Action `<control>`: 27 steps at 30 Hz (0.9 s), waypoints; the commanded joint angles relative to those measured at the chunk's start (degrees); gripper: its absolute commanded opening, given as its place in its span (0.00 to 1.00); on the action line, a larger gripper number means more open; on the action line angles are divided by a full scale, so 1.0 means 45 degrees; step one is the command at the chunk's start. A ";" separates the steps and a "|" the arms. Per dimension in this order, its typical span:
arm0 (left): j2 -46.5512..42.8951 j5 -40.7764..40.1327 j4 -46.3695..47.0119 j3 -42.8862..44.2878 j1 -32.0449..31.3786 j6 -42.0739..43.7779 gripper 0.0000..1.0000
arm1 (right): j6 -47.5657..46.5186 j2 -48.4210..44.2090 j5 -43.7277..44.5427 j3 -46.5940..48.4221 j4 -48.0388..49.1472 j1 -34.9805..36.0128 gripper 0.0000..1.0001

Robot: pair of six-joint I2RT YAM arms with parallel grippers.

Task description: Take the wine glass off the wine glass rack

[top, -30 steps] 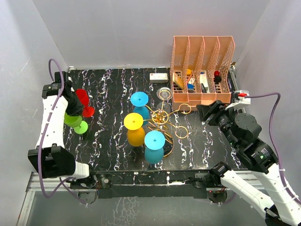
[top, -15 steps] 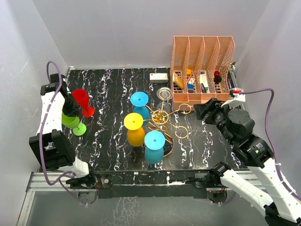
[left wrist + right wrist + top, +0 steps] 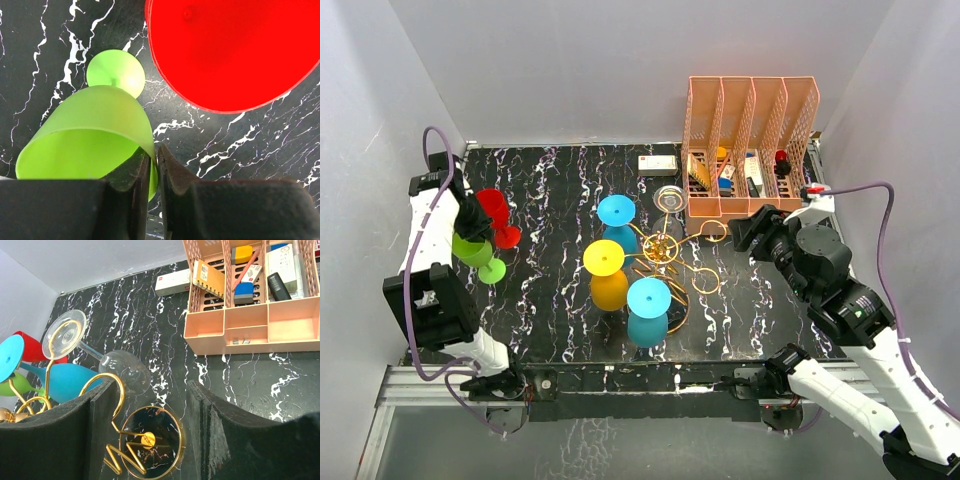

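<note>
Wine glass [image 3: 95, 130] (smooth green, standing upright): left tool [image 3: 152, 156] seemingly pinches its rim; right tool [image 3: 150, 387] gapes.

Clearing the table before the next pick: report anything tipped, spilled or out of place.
The green glass stands upright, far left, its rim pinched in the left gripper. Nothing spilled or broken shows.

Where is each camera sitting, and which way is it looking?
Top: high behind the arms, looking down on the table; left arm and right arm show.
Left wrist: on the left arm, looking down at the green glass and red glass; its fingers pinch the green rim.
Right wrist: on the right arm, facing the gold rack, clear glass and orange organizer; its open fingers show.
Top and left wrist share the green glass.
</note>
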 commanded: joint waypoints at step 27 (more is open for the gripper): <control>-0.7016 0.9212 0.6401 -0.3021 -0.0247 -0.3781 0.70 | -0.0700 0.0901 -0.0914 0.1619 0.2189 0.0027 0.62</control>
